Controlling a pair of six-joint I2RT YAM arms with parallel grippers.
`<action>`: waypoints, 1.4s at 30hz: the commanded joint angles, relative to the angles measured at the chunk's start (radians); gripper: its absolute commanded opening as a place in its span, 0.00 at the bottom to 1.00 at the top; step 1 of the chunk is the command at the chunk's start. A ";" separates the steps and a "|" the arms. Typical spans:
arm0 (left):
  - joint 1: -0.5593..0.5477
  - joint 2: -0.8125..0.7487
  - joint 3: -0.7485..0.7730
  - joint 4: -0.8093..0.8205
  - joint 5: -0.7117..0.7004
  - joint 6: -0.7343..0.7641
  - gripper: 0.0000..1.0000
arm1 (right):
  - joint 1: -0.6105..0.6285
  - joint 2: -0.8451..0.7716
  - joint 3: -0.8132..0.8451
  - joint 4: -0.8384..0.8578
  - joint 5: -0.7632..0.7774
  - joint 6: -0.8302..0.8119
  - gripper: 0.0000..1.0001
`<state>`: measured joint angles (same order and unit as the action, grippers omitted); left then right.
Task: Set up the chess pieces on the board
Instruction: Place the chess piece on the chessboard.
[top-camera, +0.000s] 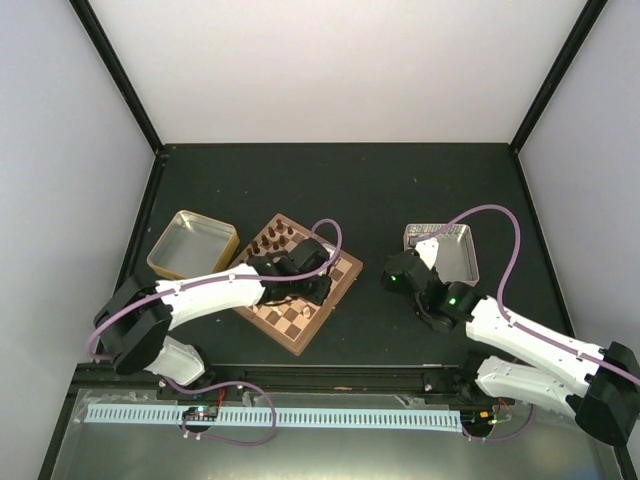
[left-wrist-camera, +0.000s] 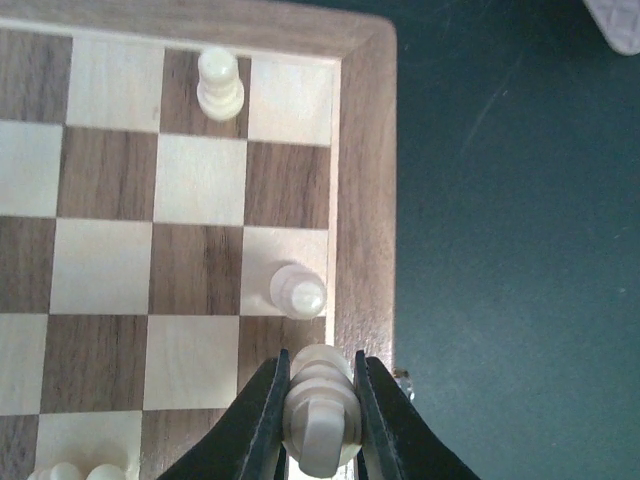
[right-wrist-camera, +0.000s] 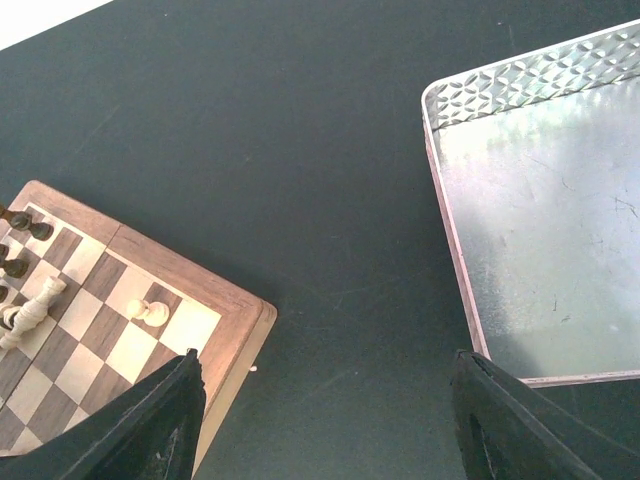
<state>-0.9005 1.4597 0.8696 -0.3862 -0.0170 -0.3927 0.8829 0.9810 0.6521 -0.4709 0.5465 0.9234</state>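
**Cream piece pinched over the board's rim, placement pending**

Wood fills the left part of the left wrist view. My left gripper (left-wrist-camera: 322, 372) is pressed onto a pale cream turned wooden chess piece (left-wrist-camera: 320, 425), pinching its ringed body over the brown rim of the square checkered wooden chessboard (left-wrist-camera: 366, 200). I judge the step in hand to be carrying this piece to its home square. A small cream pawn (left-wrist-camera: 298, 292) stands on the board's edge square just beyond the jaws. A second cream pawn (left-wrist-camera: 220, 85) stands further along, one column in from the rim. The next move calls for shifting inward off the rim, centring over a free square, lowering the piece upright, then letting go without nudging the nearer pawn.

The top camera hides the held piece under the arm. It does show the dark brown pieces (top-camera: 270, 240) ranked along the board's far edge. It also shows a gold-tan metal tray (top-camera: 190, 245) near the board, which neither wrist view catches. My right gripper (right-wrist-camera: 328, 365) hangs spread wide and empty above the dark table (right-wrist-camera: 300, 150), between the board and a pinkish, silvery-floored tray (right-wrist-camera: 450, 230).
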 joint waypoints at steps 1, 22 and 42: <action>-0.013 0.022 -0.036 0.080 -0.049 0.015 0.02 | -0.006 -0.008 -0.015 0.036 0.024 0.021 0.68; -0.032 0.049 -0.104 0.141 -0.116 0.031 0.08 | -0.007 -0.012 -0.032 0.066 0.004 0.021 0.68; -0.041 0.013 -0.140 0.116 -0.079 0.023 0.12 | -0.008 -0.010 -0.042 0.077 -0.019 0.024 0.68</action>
<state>-0.9318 1.4586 0.7410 -0.2348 -0.1215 -0.3744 0.8791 0.9806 0.6258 -0.4183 0.5148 0.9260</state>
